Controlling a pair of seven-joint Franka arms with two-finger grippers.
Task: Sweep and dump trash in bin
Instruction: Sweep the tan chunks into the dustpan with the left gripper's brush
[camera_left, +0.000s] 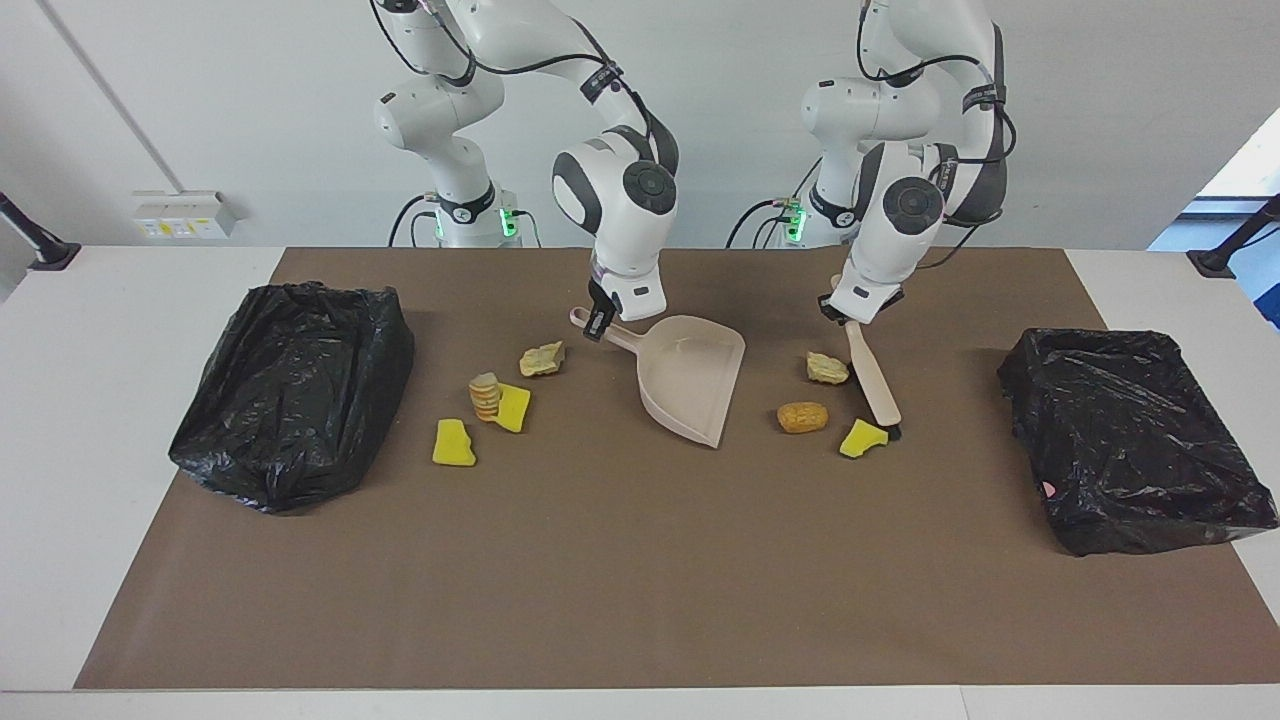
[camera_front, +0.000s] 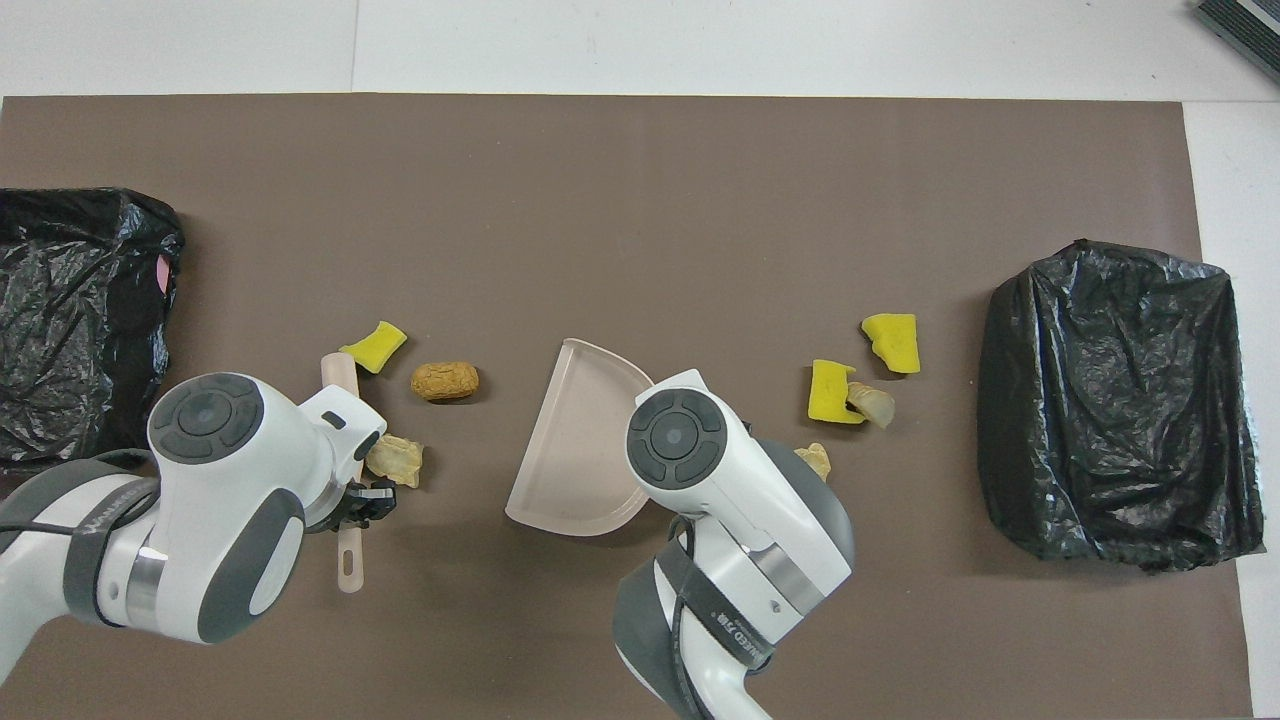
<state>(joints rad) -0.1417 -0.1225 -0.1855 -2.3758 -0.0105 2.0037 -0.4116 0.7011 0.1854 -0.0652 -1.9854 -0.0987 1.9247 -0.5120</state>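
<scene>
We see the right end effector (camera_left: 598, 322) pinching the handle of the beige dustpan (camera_left: 690, 378), which lies flat on the brown mat (camera_left: 620, 560) in the middle of the desk (camera_left: 60, 400). The left end effector (camera_left: 838, 312) is pinching the handle of the beige brush (camera_left: 872, 372); the brush slants down, and its dark tip sits right by a yellow sponge chunk (camera_left: 862, 439), maybe touching it, though we cannot be sure.

The trash lies in two little groups. Toward the left arm's end, we see the yellow chunk, an orange-brown bread lump (camera_left: 802, 417) and a tan lump (camera_left: 827, 368) close to the brush. Toward the right arm's end sit a tan lump (camera_left: 542, 359), a beige lump (camera_left: 485, 395) touching a yellow sponge piece (camera_left: 514, 408), and one more yellow sponge piece (camera_left: 454, 444).

A bin in a black bag (camera_left: 290, 395) stands at the right arm's end. Another black-bagged bin (camera_left: 1130, 450) stands at the left arm's end.
</scene>
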